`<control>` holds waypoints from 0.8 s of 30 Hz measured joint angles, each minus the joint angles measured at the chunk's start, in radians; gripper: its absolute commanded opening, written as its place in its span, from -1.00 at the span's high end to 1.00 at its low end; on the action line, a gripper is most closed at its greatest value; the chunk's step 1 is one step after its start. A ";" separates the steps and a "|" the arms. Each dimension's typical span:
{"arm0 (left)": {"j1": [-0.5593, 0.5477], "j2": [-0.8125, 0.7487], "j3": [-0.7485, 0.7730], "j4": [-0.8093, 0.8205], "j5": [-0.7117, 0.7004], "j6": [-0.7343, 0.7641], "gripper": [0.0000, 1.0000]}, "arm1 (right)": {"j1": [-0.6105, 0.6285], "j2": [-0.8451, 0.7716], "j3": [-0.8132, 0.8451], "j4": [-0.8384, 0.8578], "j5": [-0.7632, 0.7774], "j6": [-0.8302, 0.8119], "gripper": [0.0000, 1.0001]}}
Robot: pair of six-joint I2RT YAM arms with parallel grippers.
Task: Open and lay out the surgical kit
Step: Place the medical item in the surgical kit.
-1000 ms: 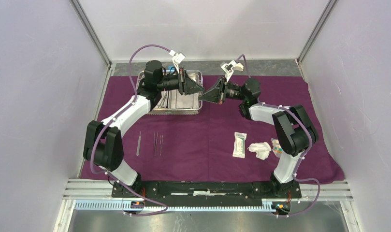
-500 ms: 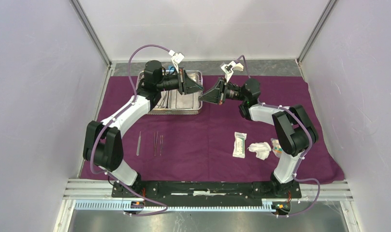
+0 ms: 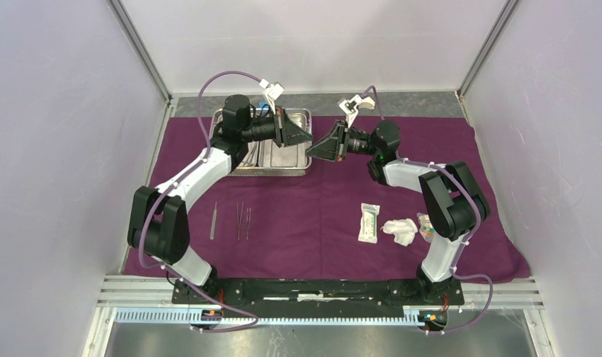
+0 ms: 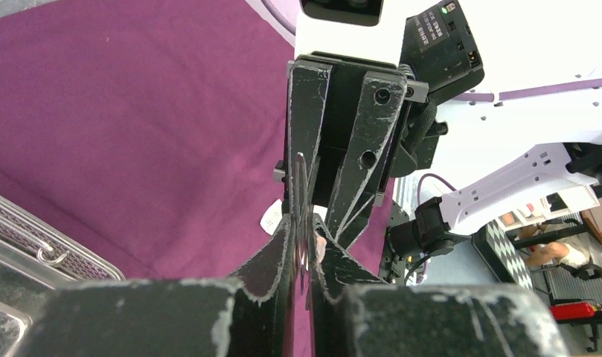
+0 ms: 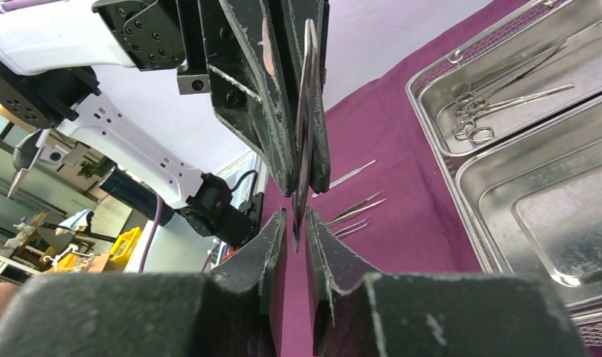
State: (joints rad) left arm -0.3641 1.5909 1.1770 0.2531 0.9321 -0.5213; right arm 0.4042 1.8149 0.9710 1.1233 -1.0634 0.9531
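Purple cloth [image 3: 320, 201] covers table w/ steel tray [image 3: 283, 160] at far L. L gripper [image 4: 305, 253] & R gripper [image 5: 296, 230] meet tip-to-tip just R of tray. L pinches thin shiny strip [image 5: 309, 97]; R jaws narrow, slightly apart round its end. White packet [image 3: 369, 222] & gauze [image 3: 399, 231] lie near R. Forceps [image 5: 506, 93] in one tray half, tweezers [image 3: 242, 221] near L.

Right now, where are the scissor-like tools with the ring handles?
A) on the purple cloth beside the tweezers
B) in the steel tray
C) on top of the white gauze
B: the ring-handled tools lie inside one compartment of the steel tray, as the right wrist view shows plainly.
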 measured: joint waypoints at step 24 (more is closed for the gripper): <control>-0.002 -0.219 -0.039 -0.494 -0.358 0.288 0.86 | -0.113 -0.169 0.002 -0.623 0.013 -0.543 -0.06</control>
State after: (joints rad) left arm -0.3660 1.3720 1.1378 -0.2405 0.5739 -0.2333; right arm 0.2913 1.6463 0.9730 0.5003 -1.0500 0.4103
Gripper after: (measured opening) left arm 0.126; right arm 0.528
